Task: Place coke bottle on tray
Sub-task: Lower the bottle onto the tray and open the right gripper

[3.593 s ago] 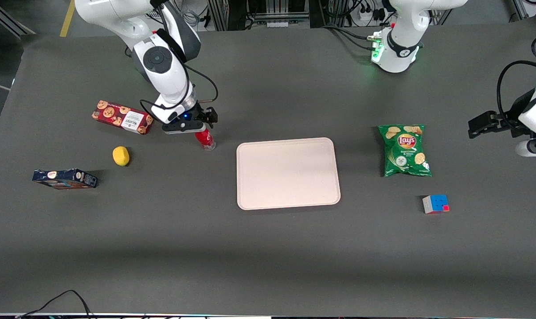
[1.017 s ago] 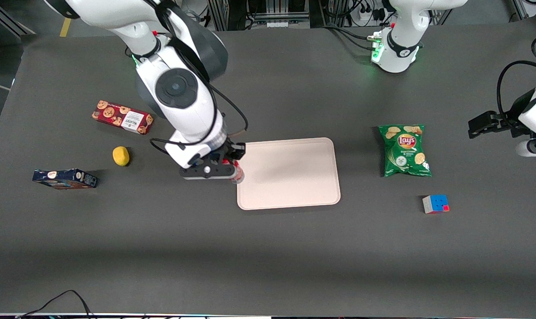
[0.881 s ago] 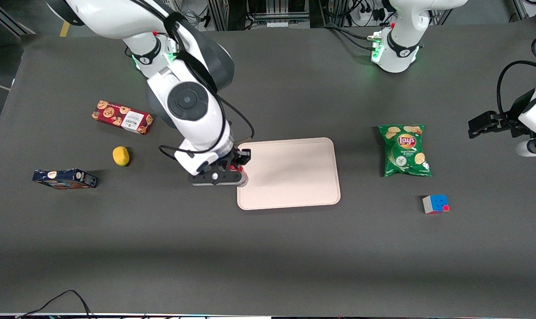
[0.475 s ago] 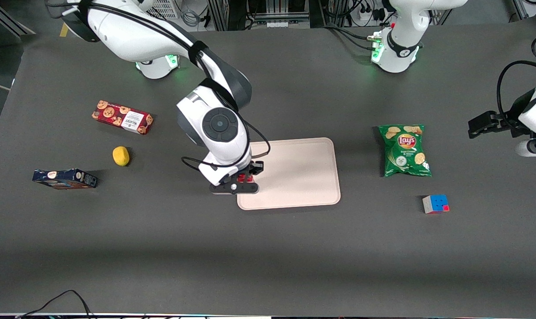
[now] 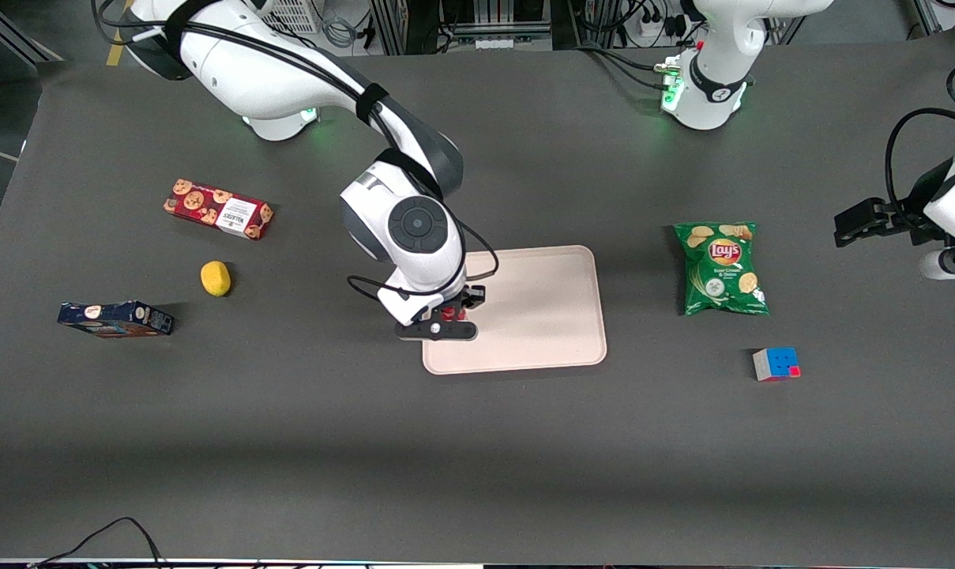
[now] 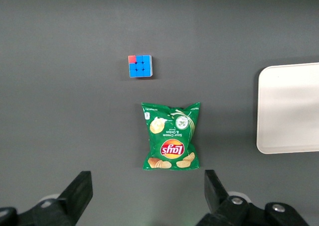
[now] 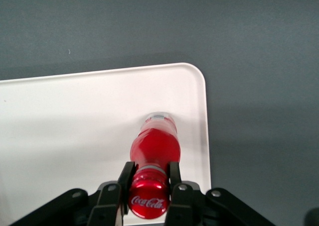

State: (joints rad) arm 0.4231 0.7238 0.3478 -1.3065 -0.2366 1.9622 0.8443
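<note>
A: Front view?
B: Gripper (image 5: 446,319) above the tray's (image 5: 540,316) corner at the working arm's end, nearer the camera. Clamped on the coke bottle (image 5: 448,318), of which just a bit of red shows between the fingers. Well off toward the working arm's end: lemon (image 5: 216,278), cookie box (image 5: 218,209), dark blue box (image 5: 116,318). Well off toward the parked arm's end: chip bag (image 5: 720,268) and puzzle cube (image 5: 776,363).

A: Left wrist view?
B: Parked gripper's open fingers, no bottle here. Only a strip of tray (image 6: 291,109), chip bag (image 6: 171,136) and puzzle cube (image 6: 140,66), apart from one another on the dark table (image 6: 70,111).

A: Right wrist view?
B: Fingers (image 7: 125,178) pinched on the coke bottle (image 7: 154,149) just under its red cap. Bottle hanging straight down from the gripper (image 7: 149,180), clear base over the tray (image 7: 65,131), near its rounded corner. Whether the base touches the tray, cannot tell.
</note>
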